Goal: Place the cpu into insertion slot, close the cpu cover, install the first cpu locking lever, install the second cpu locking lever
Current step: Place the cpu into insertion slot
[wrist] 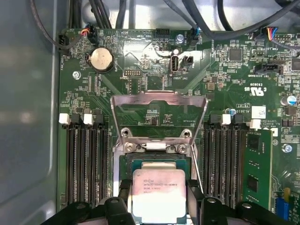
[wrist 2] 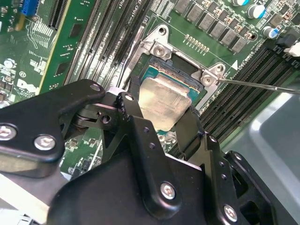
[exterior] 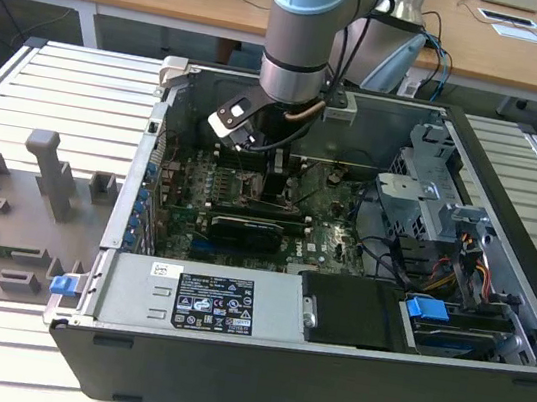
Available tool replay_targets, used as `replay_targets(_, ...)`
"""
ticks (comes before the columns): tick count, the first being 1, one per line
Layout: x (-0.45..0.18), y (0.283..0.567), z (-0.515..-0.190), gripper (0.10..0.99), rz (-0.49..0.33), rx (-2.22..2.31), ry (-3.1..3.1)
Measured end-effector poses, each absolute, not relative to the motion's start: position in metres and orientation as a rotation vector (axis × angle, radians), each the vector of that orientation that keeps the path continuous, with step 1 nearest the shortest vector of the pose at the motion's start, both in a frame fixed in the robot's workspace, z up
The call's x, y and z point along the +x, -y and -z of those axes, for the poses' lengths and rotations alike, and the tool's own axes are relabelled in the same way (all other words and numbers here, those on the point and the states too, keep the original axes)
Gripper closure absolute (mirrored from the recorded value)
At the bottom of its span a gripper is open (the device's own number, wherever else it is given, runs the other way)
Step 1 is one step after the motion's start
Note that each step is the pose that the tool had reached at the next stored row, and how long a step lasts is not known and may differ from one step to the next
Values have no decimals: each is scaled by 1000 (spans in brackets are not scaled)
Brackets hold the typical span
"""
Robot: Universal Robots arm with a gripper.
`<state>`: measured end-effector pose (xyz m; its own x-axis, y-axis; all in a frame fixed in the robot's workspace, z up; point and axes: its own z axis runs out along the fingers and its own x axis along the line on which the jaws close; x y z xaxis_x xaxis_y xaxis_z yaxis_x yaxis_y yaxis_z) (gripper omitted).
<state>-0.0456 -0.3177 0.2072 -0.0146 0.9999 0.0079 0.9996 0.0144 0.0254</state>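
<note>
"Where is the chip [wrist: 159, 187] sitting?"
"The claw [wrist: 159, 200] is pinching it by two opposite edges, right over the socket [wrist 2: 176, 70]. The cover [wrist: 159, 99] is standing open."
"Fragile?"
"I'm guessing light, stiff, slick on top. Its edges are looking safest."

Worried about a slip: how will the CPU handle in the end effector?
The CPU looks flat and stiff, unlikely to flex. Its smooth metal top may be slippery. Pinched at thin edges by the end effector, it could tilt.
</note>
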Motion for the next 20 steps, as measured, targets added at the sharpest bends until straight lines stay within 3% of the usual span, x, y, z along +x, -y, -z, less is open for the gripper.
replay_targets(20, -46, 317, -198, 545, -37, 2197, -2229)
